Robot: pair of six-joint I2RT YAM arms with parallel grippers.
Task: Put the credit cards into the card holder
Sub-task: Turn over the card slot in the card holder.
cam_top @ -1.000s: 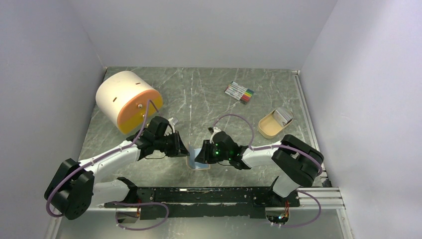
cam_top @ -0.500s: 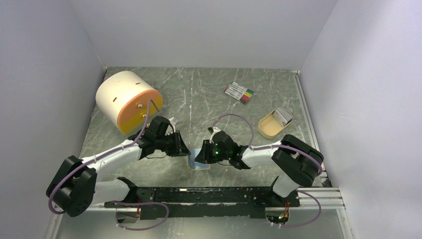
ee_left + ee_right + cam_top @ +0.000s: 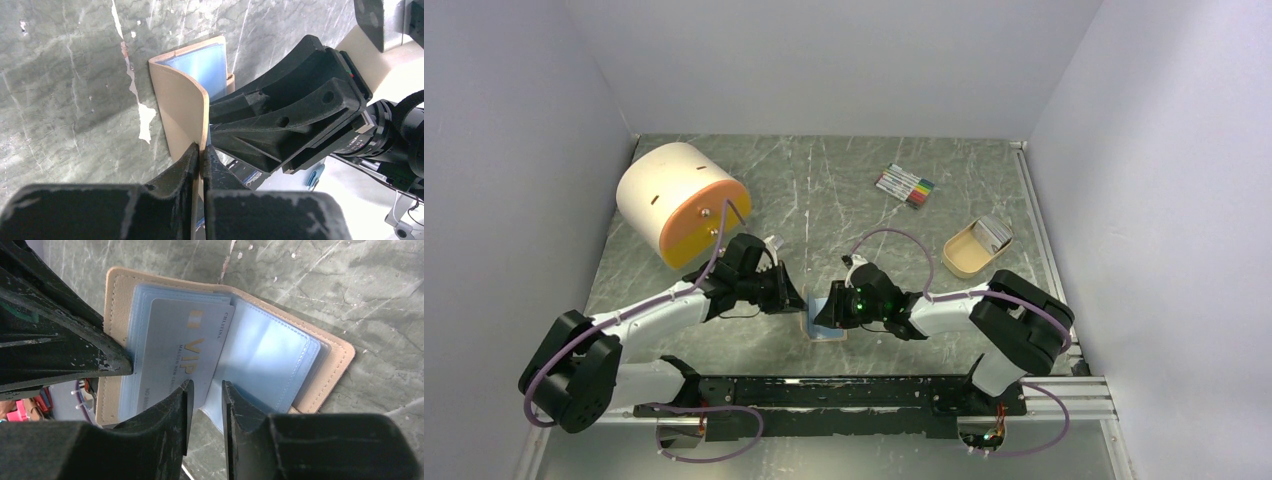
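Note:
The card holder (image 3: 825, 326) stands half open on the table between both grippers, tan outside with pale blue sleeves (image 3: 270, 360) inside. My left gripper (image 3: 201, 148) is shut on the edge of its raised tan cover (image 3: 181, 105). One grey credit card (image 3: 182, 347) marked VIP lies partly in the sleeves on the left half. My right gripper (image 3: 206, 390) hovers at that card's lower corner, jaws a little apart, with that corner, the sleeve edge and table showing between them. More credit cards (image 3: 995, 231) stand in a tan tray.
The tan tray (image 3: 967, 262) sits at the right. A bundle of marker pens (image 3: 905, 186) lies at the back. A large white and orange cylinder (image 3: 679, 203) lies on its side at the back left. Both arms crowd the near middle.
The left arm has shifted very slightly. The card holder and the right arm stay where they were.

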